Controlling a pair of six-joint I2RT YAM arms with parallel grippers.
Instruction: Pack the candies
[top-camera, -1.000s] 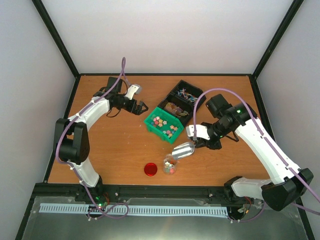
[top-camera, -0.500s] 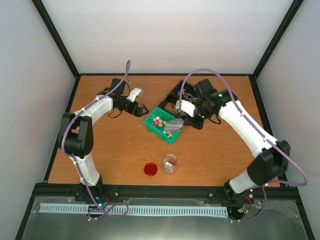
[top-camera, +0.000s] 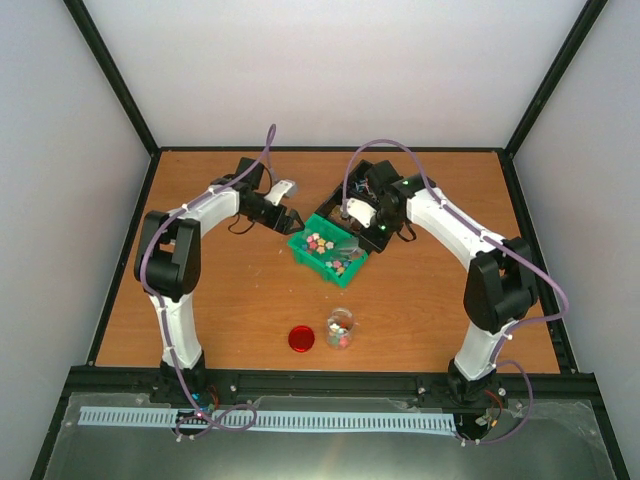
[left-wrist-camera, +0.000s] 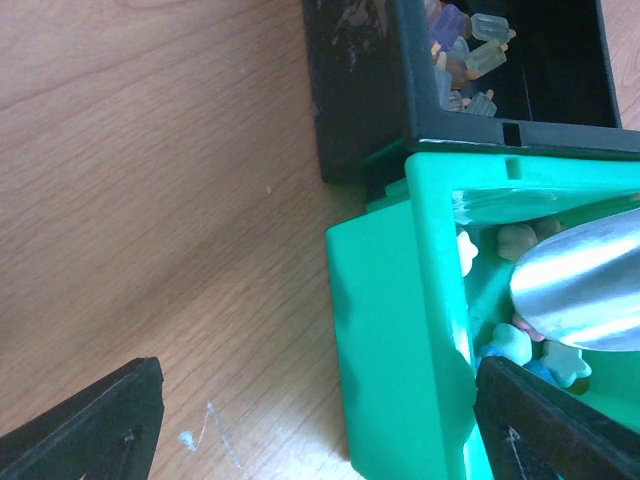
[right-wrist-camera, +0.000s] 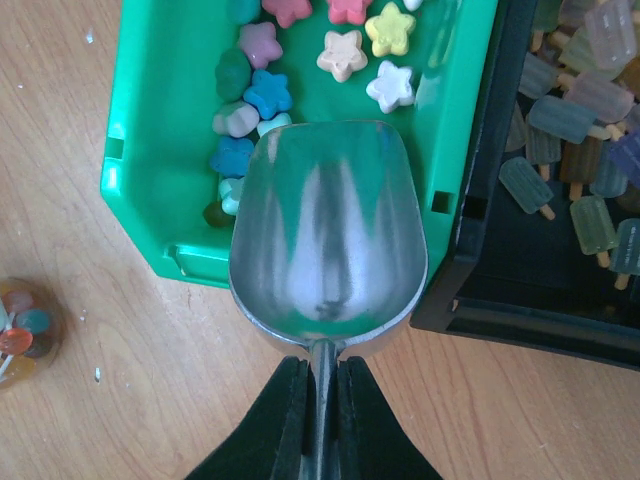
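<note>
Green bin (top-camera: 330, 252) near the counter's (top-camera: 240, 300) middle, scoop (right-wrist-camera: 328, 235) above it.
My left gripper (left-wrist-camera: 320, 420) stood spread astride its wall, likely to brace it; my right gripper (right-wrist-camera: 320, 378) pinched the empty scoop's handle, bowl low over the candies (right-wrist-camera: 268, 92) inside.

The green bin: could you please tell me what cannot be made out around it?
- Right wrist view: the scoop covers part of the green bin, hiding any candies beneath.
- Right wrist view: the left edge cuts off the jar.
- Left wrist view: the right edge cuts off the green bin.
- Top view: candies too small to count.
</note>
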